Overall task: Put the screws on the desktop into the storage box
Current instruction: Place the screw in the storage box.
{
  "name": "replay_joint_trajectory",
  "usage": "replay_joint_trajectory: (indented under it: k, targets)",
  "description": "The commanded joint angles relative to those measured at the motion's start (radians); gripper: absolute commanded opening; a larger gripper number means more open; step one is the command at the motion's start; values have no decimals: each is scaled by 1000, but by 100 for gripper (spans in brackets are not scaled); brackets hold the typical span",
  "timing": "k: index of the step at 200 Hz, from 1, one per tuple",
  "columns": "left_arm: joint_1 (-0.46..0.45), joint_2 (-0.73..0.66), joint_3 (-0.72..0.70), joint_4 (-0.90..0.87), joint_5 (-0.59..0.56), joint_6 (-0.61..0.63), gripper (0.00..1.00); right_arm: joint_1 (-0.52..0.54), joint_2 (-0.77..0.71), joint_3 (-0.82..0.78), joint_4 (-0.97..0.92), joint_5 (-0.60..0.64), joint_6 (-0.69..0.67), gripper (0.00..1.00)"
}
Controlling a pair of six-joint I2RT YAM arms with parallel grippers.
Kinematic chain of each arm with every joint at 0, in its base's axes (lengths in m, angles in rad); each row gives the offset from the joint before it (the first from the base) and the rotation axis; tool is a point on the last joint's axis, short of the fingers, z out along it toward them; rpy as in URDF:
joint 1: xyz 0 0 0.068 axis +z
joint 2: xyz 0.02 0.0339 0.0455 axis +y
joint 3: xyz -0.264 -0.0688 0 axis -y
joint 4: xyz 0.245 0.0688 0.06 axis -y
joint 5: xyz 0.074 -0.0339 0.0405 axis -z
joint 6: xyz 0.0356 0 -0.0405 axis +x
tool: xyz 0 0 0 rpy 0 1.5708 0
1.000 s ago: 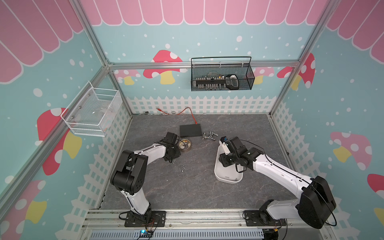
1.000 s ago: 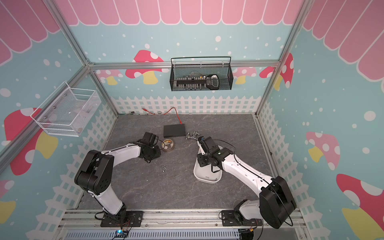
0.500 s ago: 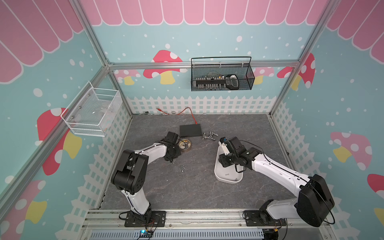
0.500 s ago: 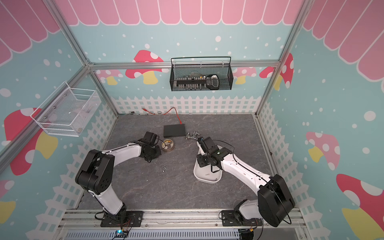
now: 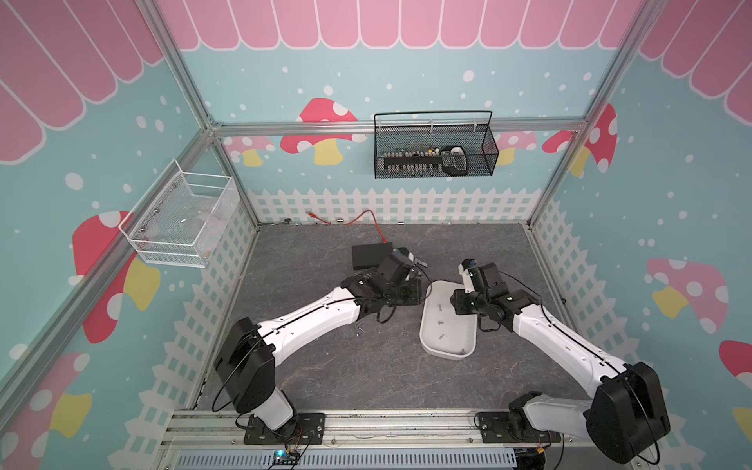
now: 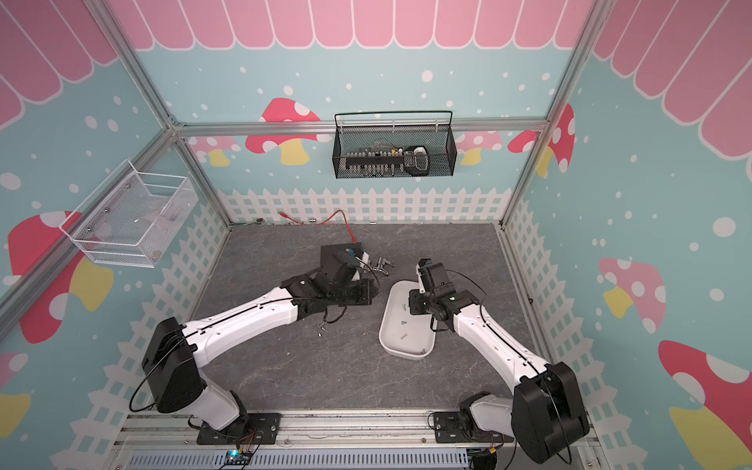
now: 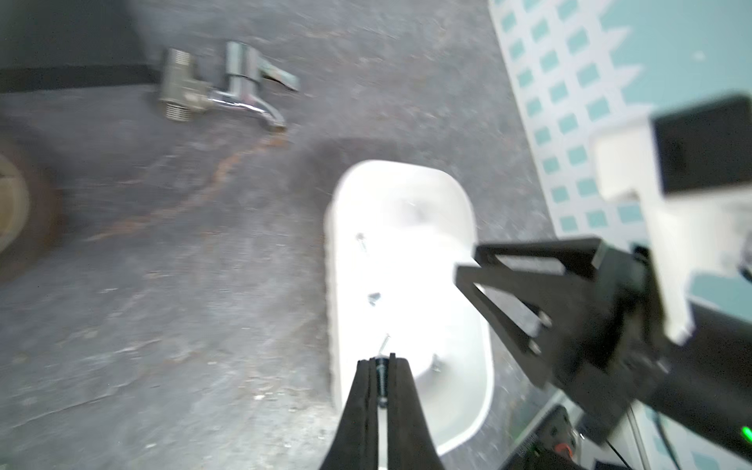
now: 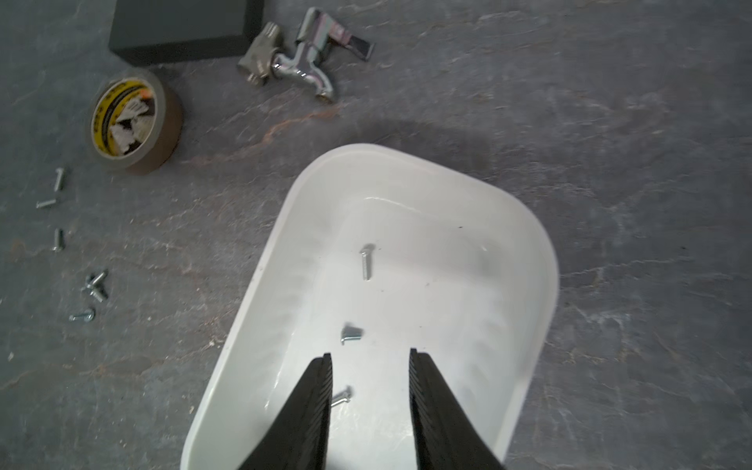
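A: Our left gripper [image 7: 381,360] has swung from the tape roll [image 8: 130,122] over to the storage box [image 8: 545,252] edge. Its jaws are now pinched tight on one screw [image 7: 380,376], so we judge a drop is next.
B: Right gripper [image 8: 370,354]?
A: Over the box, jaws partly apart, empty. Four boxed screws [image 8: 366,264]; loose screws [image 8: 93,285] wait on the desktop [image 8: 610,122].
B: Any text?
A: Yellow print inside the tape roll, but we can't read it.
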Motion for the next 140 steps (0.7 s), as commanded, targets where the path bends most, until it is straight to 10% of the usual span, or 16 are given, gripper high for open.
replay_joint_trajectory:
  k: [1,40,78,140]
  targets:
    - [-52,119,65,-25,17,-17,0,-64,-45,-35,41,-16,45,37]
    - [-84,244,136,-23,45,-40,0,-145,-113,-77,54,-32,49,37]
    - [-90,283,181,-51,47,-25,46,-147,-99,-77,57,-71,26,40]
    - [104,-89,-98,-88,-72,-16,59,26,-9,32,46,-176,-24,43]
